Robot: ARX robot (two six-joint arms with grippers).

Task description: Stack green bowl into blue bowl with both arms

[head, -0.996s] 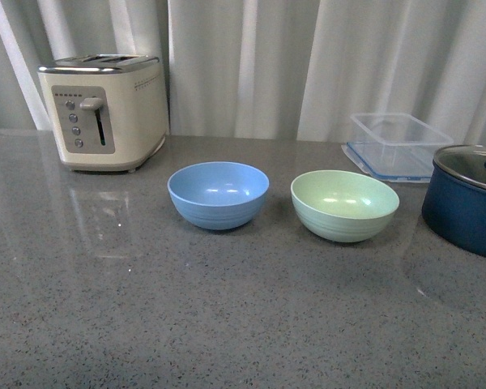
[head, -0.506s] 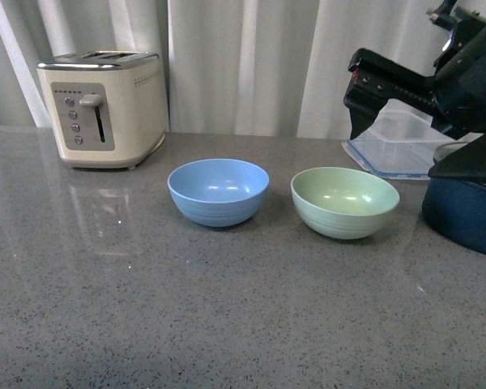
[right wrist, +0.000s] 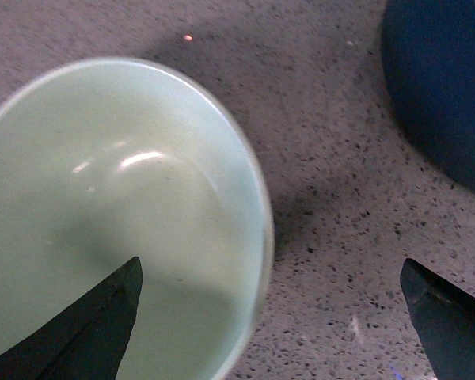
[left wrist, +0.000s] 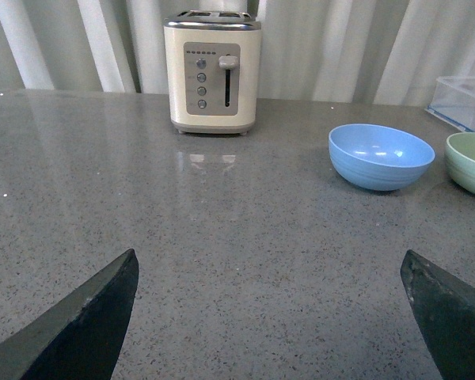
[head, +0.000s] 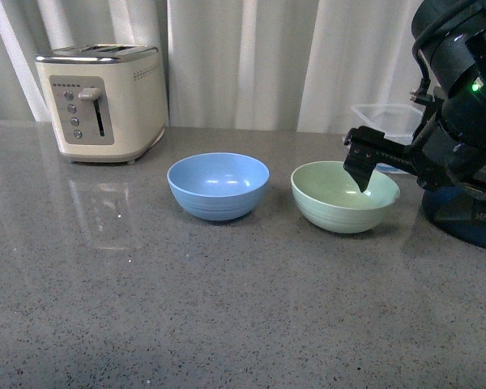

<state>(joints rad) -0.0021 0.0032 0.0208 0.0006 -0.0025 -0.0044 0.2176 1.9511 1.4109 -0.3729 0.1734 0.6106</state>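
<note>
The blue bowl [head: 218,185] and the green bowl [head: 338,198] stand side by side on the grey counter, blue on the left and a small gap between them. My right gripper [head: 371,173] is open at the green bowl's right rim. In the right wrist view the gripper [right wrist: 269,317] straddles the rim of the green bowl [right wrist: 119,198], one finger [right wrist: 87,324] over the inside and the other over the counter. My left gripper [left wrist: 269,317] is open and empty low over bare counter, well short of the blue bowl [left wrist: 380,156] and the green bowl [left wrist: 471,162]. It is out of the front view.
A cream toaster [head: 105,101] stands at the back left. A dark navy pot [head: 470,223] sits right of the green bowl, partly behind my right arm, and shows in the right wrist view [right wrist: 443,87]. A clear plastic container [head: 385,117] lies behind the green bowl.
My right arm has come in from the right and dropped to the green bowl's right rim. Both bowls stay where they were.
</note>
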